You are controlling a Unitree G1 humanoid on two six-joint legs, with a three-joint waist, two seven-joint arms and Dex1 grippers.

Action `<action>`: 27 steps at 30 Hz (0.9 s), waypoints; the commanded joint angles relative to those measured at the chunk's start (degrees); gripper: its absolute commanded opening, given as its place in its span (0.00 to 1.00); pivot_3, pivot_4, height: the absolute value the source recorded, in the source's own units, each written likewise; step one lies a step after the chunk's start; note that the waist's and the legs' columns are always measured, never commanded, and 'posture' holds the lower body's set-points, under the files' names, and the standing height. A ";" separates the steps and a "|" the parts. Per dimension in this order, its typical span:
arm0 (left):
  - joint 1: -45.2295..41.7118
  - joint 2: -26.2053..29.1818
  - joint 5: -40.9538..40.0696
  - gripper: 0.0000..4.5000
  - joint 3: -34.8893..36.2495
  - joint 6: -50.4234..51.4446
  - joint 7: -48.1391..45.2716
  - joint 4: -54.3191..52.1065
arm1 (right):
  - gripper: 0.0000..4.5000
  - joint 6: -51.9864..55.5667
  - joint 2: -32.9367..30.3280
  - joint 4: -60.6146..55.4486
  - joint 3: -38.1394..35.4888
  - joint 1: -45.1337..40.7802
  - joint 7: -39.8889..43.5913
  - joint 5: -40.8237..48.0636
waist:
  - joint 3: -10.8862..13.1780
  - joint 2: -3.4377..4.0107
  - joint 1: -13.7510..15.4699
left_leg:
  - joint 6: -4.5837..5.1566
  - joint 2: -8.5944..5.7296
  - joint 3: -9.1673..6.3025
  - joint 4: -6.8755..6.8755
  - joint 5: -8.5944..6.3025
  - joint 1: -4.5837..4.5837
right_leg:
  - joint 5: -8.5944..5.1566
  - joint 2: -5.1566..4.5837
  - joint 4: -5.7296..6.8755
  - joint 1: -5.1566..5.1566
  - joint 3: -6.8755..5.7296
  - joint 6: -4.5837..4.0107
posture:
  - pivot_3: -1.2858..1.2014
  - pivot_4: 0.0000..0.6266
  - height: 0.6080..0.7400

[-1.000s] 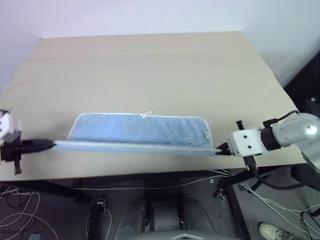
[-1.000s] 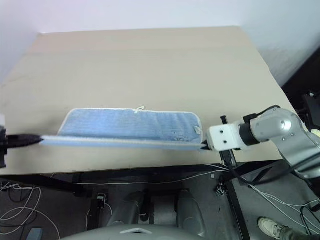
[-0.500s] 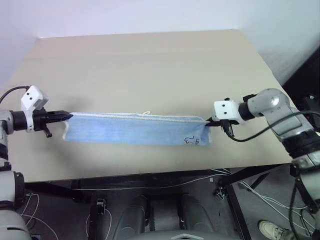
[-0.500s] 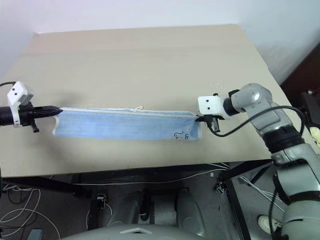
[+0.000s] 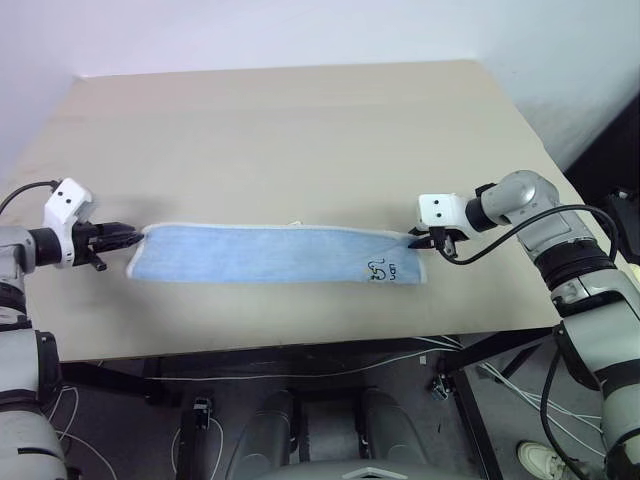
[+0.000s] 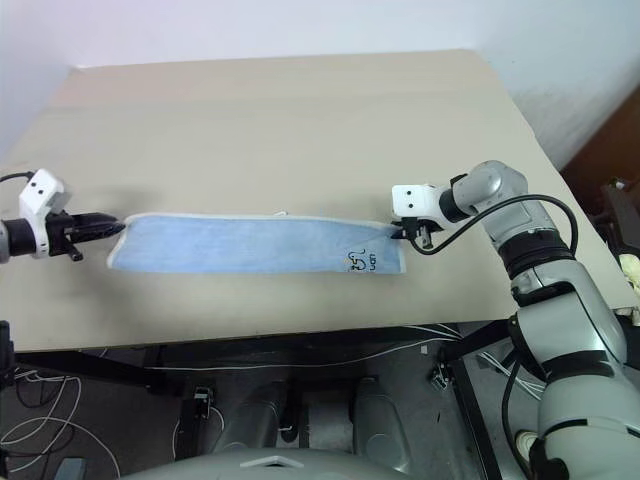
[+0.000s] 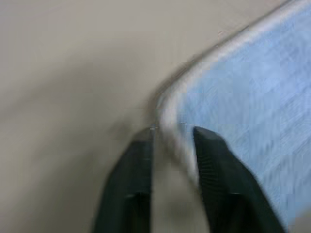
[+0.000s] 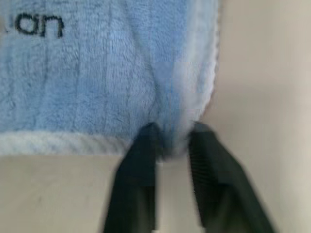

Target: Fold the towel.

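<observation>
a: towel (image 5: 275, 253) lies flat as a long narrow band near the front edge of the table (image 5: 300, 130), whitish hem along its far side, dark print near its right end. looks already folded once lengthwise.

b: handling?

a: soft terry, light, limp. it'll sag and drag if lifted by one point, so i'd take it by the end corners, pinching both layers at the hem. not slippery, not fragile.

b: grippers?

a: left gripper (image 7: 172, 138) sits at the left end, fingers (image 7: 133, 165) parted a little with the hem corner between them, not squeezed. right gripper (image 8: 171, 138) is at the right end, fingers slightly apart around the far corner, cloth bunched in the gap. looks like a loose hold or none on both sides, can't tell which.

b: containers?

a: none on the table. beyond the towel it's plain tabletop back to the wall.

b: next fold?

a: my guess is end to end, short way.
</observation>
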 commanded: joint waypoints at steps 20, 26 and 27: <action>27.01 -4.57 -23.66 1.00 15.90 19.88 -5.52 -50.29 | 0.84 75.35 -3.64 -47.86 -38.53 27.10 -12.65 38.70 | -0.02 0.02 0.17 | -0.03 0.05 -0.07 -0.09 -0.03 -0.01 | -0.01 -0.27 -0.09 0.00 0.21 -0.06 | 0.52 0.24 1.00; 34.67 -9.68 -27.02 1.00 12.39 25.27 -1.85 -67.11 | 0.84 98.85 1.52 -51.36 -51.72 31.81 -21.54 47.05 | -0.03 0.02 0.20 | -0.04 0.08 -0.06 -0.16 -0.04 0.08 | -0.04 -0.30 -0.18 0.10 0.25 -0.14 | 0.52 0.24 1.00; 35.05 -10.97 -27.57 1.00 11.34 26.15 -1.17 -69.30 | 0.84 101.08 2.58 -50.96 -53.17 32.75 -22.85 48.23 | -0.04 0.03 0.38 | -0.04 0.08 -0.06 -0.16 -0.04 0.09 | -0.08 -0.30 -0.19 0.11 0.25 -0.23 | 0.52 0.24 1.00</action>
